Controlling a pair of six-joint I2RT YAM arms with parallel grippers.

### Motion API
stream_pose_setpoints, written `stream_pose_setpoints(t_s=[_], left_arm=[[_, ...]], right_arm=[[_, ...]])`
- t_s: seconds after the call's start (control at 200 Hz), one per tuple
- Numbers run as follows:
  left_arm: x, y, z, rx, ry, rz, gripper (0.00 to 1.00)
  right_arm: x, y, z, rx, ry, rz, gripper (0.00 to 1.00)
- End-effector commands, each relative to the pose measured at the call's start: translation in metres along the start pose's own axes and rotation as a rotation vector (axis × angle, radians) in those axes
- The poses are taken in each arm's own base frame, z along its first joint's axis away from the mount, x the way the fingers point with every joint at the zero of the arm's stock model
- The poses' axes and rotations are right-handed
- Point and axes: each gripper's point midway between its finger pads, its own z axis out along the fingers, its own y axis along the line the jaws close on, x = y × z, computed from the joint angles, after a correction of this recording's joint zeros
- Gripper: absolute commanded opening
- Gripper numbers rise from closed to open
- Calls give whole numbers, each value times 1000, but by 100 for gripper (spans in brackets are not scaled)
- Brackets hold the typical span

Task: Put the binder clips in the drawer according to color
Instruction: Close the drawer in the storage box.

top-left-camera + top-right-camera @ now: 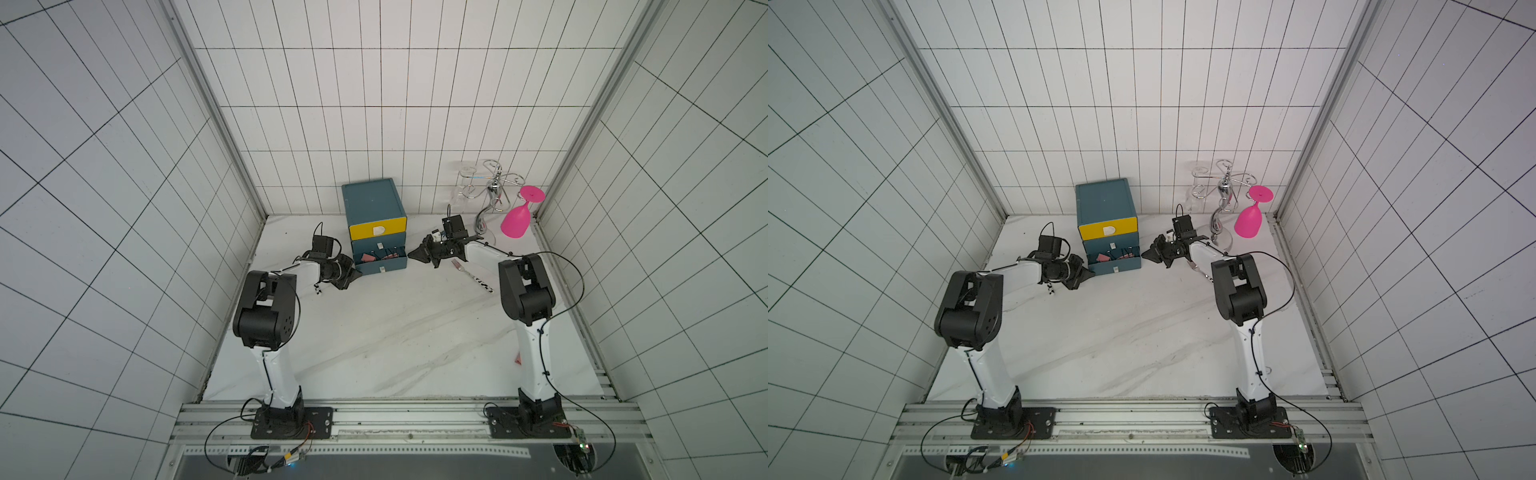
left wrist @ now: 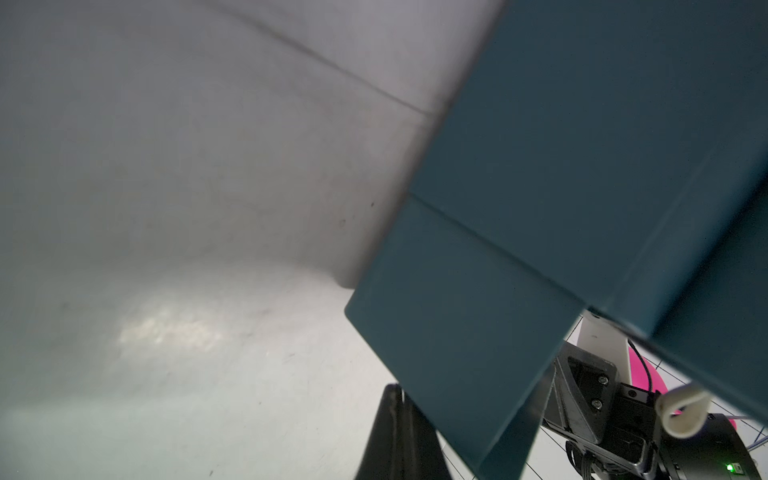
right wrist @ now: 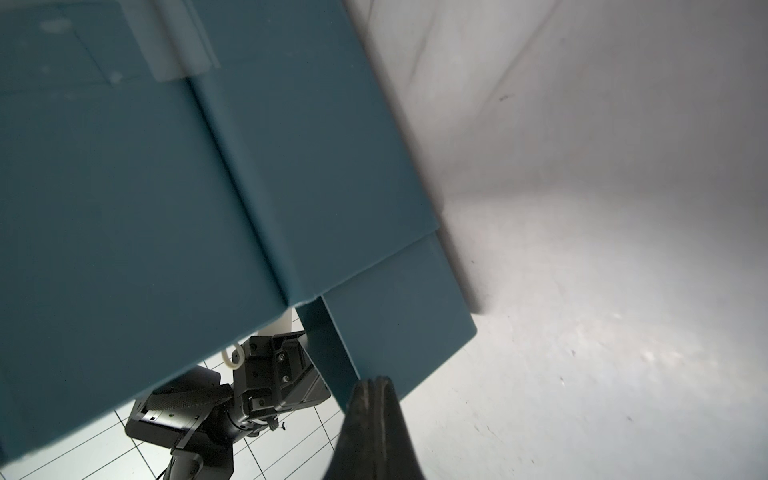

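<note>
The blue drawer unit point(image 1: 374, 201) point(image 1: 1105, 199) stands at the back of the table, with a yellow top drawer. Its bottom drawer point(image 1: 390, 265) point(image 1: 1121, 264) is pulled out. Salmon-pink binder clips point(image 1: 368, 257) point(image 1: 1100, 258) lie inside it, in both top views. My left gripper point(image 1: 358, 275) point(image 1: 1091, 272) point(image 2: 392, 388) is shut and empty, its tip at the drawer's left front corner. My right gripper point(image 1: 411, 254) point(image 1: 1144, 254) point(image 3: 374, 380) is also shut and empty, at the drawer's right front corner point(image 3: 399, 328).
A chrome glass rack point(image 1: 492, 187) with a pink wine glass point(image 1: 517, 220) hanging upside down stands at the back right. A fork point(image 1: 469, 274) lies under the right arm. A small pink thing point(image 1: 517, 360), perhaps a clip, lies beside the right arm.
</note>
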Motion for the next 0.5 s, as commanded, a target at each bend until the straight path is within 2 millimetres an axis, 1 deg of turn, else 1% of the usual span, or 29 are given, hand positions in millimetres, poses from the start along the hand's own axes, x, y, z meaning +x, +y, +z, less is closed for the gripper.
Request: stream_pose_setpoints(t_s=[0.0,0.115,0.225,0.36,0.495], left_arm=[[-16,-19,4,57,-24,20,0],[-22,-26,9,77,-28,14,0],[-29,-30,15,113,-37,-20,0],[-37,-35,19,166,-62,-72,0],[-44,-41,16,217,-109,-111,0]], right_arm=[[-9,1,3,-13,-1,10,0],[-10,6,0,-19,-6,3,0],[-5,6,-3,-17,-2,1,0],[3,1,-8,-5,3,-1,0],[12,-5,-13,11,10,-2,0]])
